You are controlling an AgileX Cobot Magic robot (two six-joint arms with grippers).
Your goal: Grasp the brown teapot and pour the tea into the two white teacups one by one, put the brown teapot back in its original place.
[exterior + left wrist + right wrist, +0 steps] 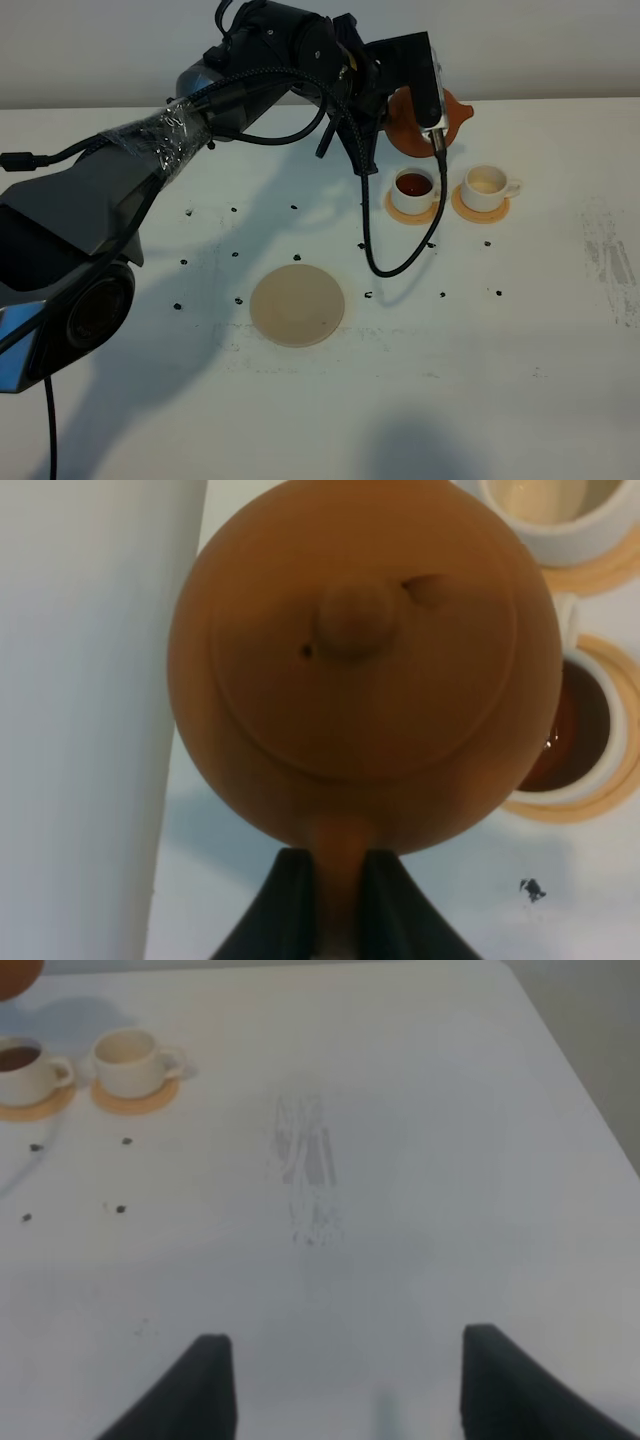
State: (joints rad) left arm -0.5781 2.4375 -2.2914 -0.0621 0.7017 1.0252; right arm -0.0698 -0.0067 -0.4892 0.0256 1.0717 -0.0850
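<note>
The brown teapot [455, 112] hangs in the air just behind the two white teacups. My left gripper [340, 905] is shut on its loop handle, and in the left wrist view its lid and knob [352, 620] face the camera. The left teacup [413, 187] holds dark tea. The right teacup [488, 182] shows only its cream inside. Each stands on a small orange coaster. The round tan coaster [297, 305], the original place, lies bare nearer the front. My right gripper [345, 1380] is open over bare table, well away from the cups [130, 1060].
Small dark specks [236, 254] dot the white table around the tan coaster. A black cable [385, 262] loops down from the left arm beside the tea-filled cup. A scuffed patch [610, 255] marks the table's right side.
</note>
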